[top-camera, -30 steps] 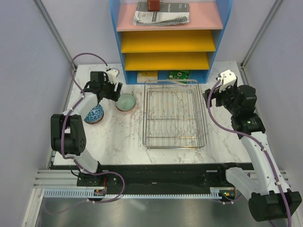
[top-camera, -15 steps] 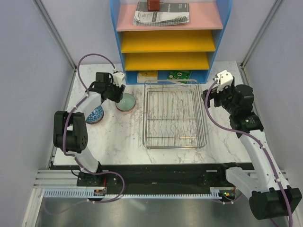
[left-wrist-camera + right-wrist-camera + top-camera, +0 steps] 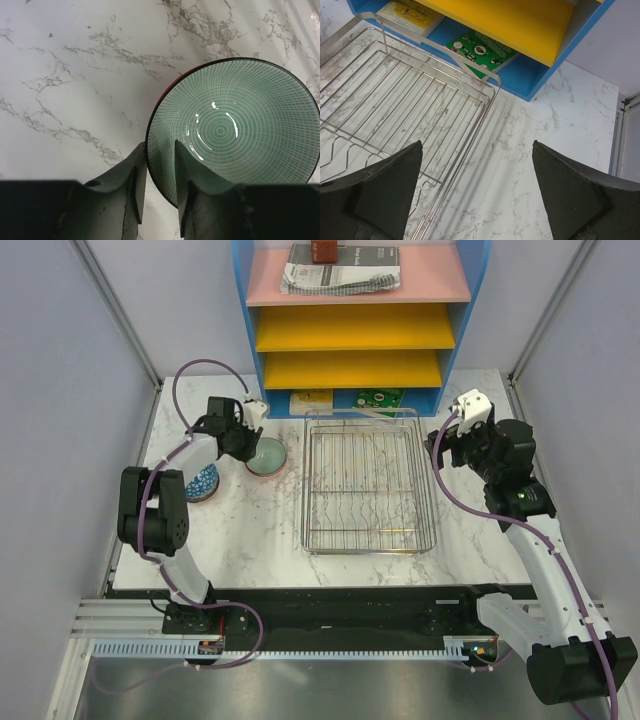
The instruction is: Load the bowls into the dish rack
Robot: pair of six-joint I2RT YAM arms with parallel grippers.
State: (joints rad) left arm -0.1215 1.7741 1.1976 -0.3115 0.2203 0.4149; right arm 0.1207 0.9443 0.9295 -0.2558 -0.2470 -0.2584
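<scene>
1. Where I stand, the left gripper (image 3: 160, 150) is down at the pale green bowl (image 3: 235, 130), near the back left of the marble table (image 3: 260, 530).
2. Its two fingers straddle the bowl's near rim. One finger (image 3: 132, 180) is against the outside, and the other (image 3: 192, 185) sits inside on the ribbed green wall.
3. The gap between them is narrow, but I cannot tell whether they are actually pinching the rim or only bracketing it.
4. The green bowl sits upright on the table, just left of the dish rack (image 3: 306, 490) and not touching it. A thin sliver of red shows along its outer edge, and I cannot tell what that belongs to.
5. A blue patterned bowl (image 3: 203, 481) lies further left and a little nearer to me, partly tucked under the left arm. It too is on the table, well apart from the rack.
6. The rack is a silver wire basket in the middle of the table, in front of the blue shelf unit (image 3: 520, 75) with its yellow trays.
7. The right gripper (image 3: 476, 145) hangs above the table by the rack's far right corner. Its fingers are spread wide, with nothing between them.
</scene>
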